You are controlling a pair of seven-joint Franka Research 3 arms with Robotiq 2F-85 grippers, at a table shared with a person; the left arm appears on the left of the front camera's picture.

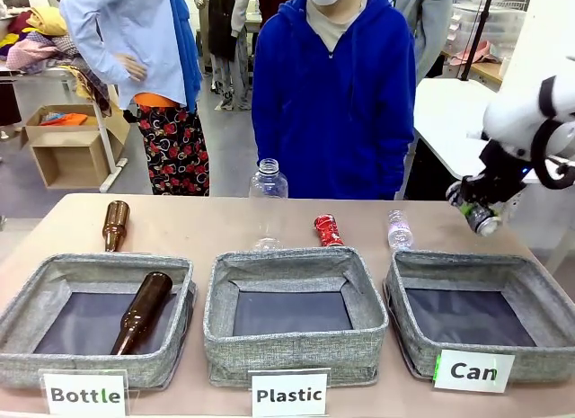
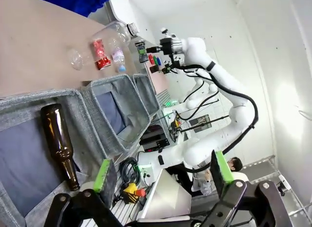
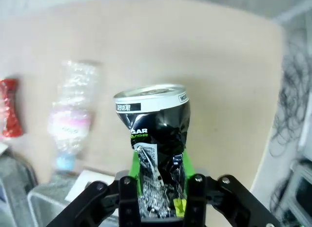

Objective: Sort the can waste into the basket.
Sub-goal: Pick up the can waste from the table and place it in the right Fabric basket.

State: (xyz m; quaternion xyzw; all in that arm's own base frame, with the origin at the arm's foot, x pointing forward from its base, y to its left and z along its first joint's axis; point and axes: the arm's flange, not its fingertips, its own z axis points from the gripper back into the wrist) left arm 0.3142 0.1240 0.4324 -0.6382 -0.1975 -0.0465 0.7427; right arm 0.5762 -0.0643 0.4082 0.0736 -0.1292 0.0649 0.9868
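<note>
- Front view: the right gripper (image 1: 476, 209) hangs above the far right corner of the tan table (image 1: 198, 234), its jaws closed round a crumpled black-blue metal can (image 1: 482, 217). The can is off the table, tilted, lid end pointing up and away.
- The grey woven-fabric basket fronted by the "Can" sign (image 1: 467, 262) sits at the near right corner. Its far rim lies just below and nearward of the held can, so I judge the coming move to be a short carry toward the near edge.
- The crushed shiny red can (image 1: 328, 229) lies on the table beyond the middle basket, near the far edge.
- Left wrist view: the left gripper (image 2: 163, 171) stands wide open and empty over the near left end, well apart from both cans. The right arm is much the nearer.
- Right wrist view: the can's long axis runs along the green-padded fingers (image 3: 138, 175), which pinch its dented lower body. The silver lid end points away from the wrist.
</note>
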